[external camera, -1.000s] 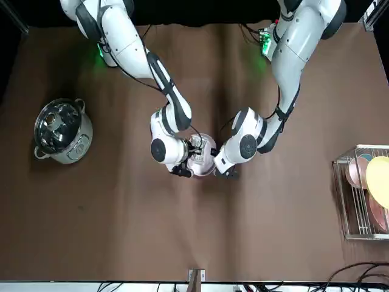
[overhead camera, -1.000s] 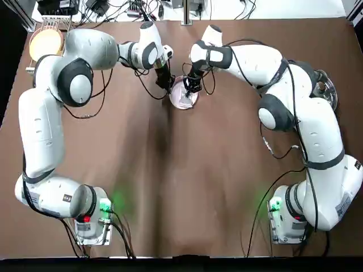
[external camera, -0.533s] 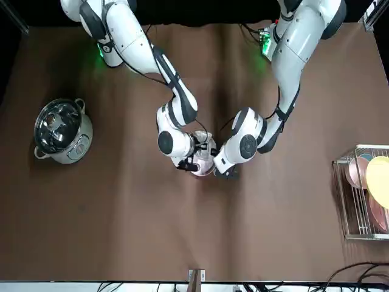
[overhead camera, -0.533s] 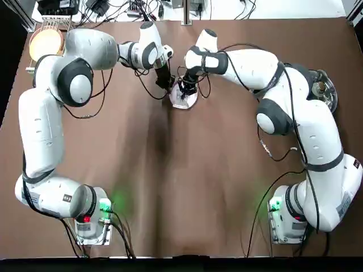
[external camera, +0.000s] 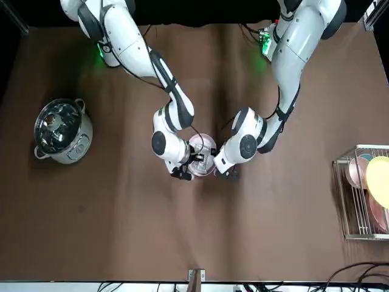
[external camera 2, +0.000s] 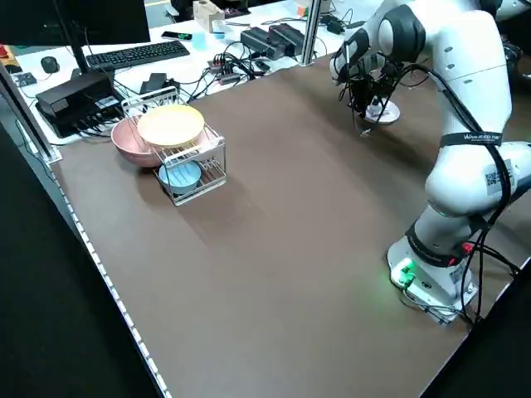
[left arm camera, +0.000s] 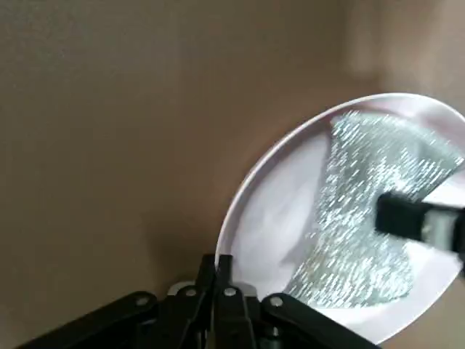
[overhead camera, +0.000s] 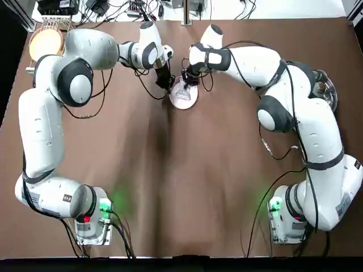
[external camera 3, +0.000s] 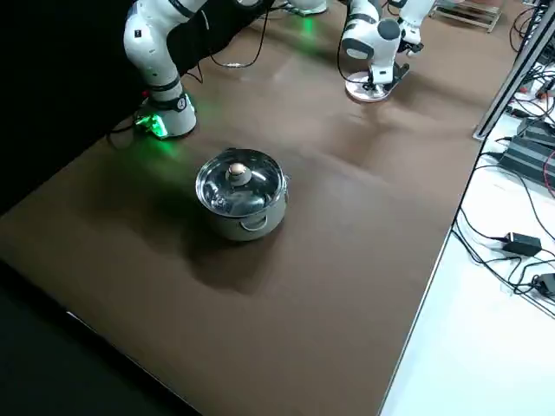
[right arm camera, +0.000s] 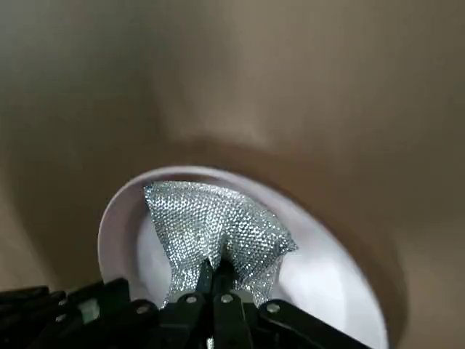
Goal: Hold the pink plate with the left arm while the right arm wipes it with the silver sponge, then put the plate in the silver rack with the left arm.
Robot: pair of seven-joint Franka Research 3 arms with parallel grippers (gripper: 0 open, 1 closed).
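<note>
Wrist views first: left gripper [left arm camera: 216,270] is pinched on the rim of the plate [left arm camera: 290,218], jaws pressed together with the rim between them. Right gripper [right arm camera: 216,280] is pinched on the sponge [right arm camera: 218,233], which fans out across the plate's [right arm camera: 341,291] inner face, touching it.

Top view: plate [overhead camera: 186,100] sits at the far middle of the table [overhead camera: 181,181], between the 2 grippers; left gripper [overhead camera: 166,83] on its left edge, right gripper [overhead camera: 187,80] over it. Plate looks to rest on or just above the cloth; cannot tell which.

Step in hand, as judged: the wipe. To do it well:
- keep the left pinch firm and fixed, since it grips only a thin lip of a glossy rim that could slip;
- sweep the sponge flat across the bowl, light pressure, so the push does not lever the plate out of the jaws;
- steer the right fingers clear of the left ones, which are close.

Farther off: rack [external camera 2: 187,166] at the far left corner, well apart, already holding other dishes. Steel pot [external camera 3: 241,191] on the right side, idle.

Writing: small label on the near arm in the left side view, too small to read. Nothing else legible.
</note>
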